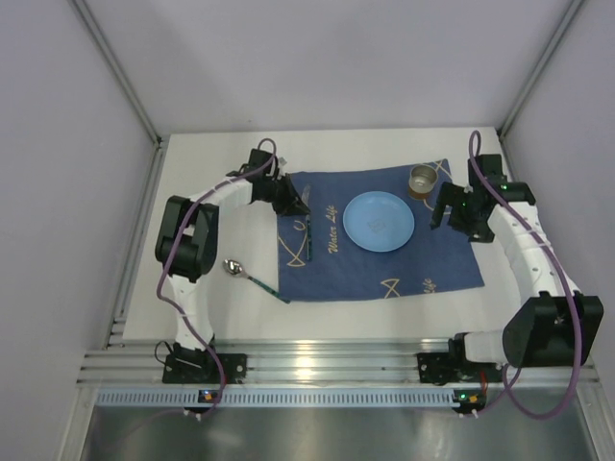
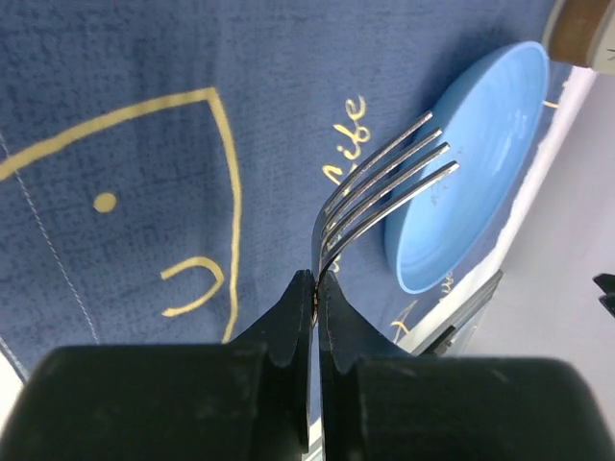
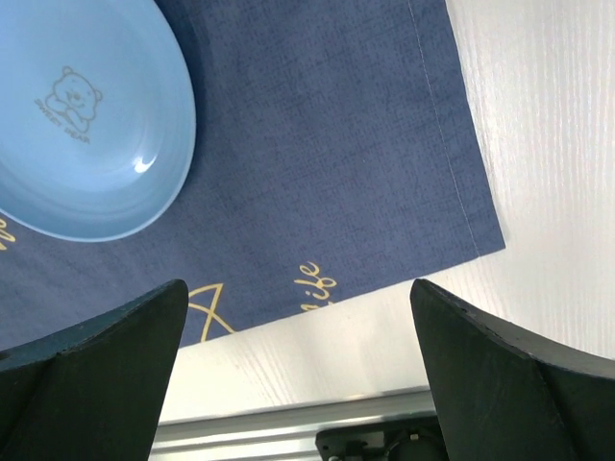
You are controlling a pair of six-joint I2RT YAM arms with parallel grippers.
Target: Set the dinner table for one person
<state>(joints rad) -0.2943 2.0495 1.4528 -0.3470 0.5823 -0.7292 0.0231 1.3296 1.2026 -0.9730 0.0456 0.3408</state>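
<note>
Nearest, on bare bench [image 1: 384, 317] left of cloth [image 1: 423, 264]: spoon [image 1: 233, 267]. Mid-cloth: plate [image 1: 379, 221]. Right of plate: right claw [image 3: 298, 288], spread wide, empty. Left of plate, slightly farther: left claw [image 2: 316, 283], pinching fork [image 2: 384, 182] by handle, long axis across claw, tines toward cloth's back edge. Recommended: lay fork lengthwise on cloth beside plate's left rim.

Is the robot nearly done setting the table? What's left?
Roughly halfway. Done: the blue cloth lies on the dinner table with the plate and a cup on it. In hand: the left gripper is shut on the fork, above the cloth. Left: laying the fork down, and probably moving the spoon, now on bare table by the cloth's left edge. The right gripper is open, empty.
</note>
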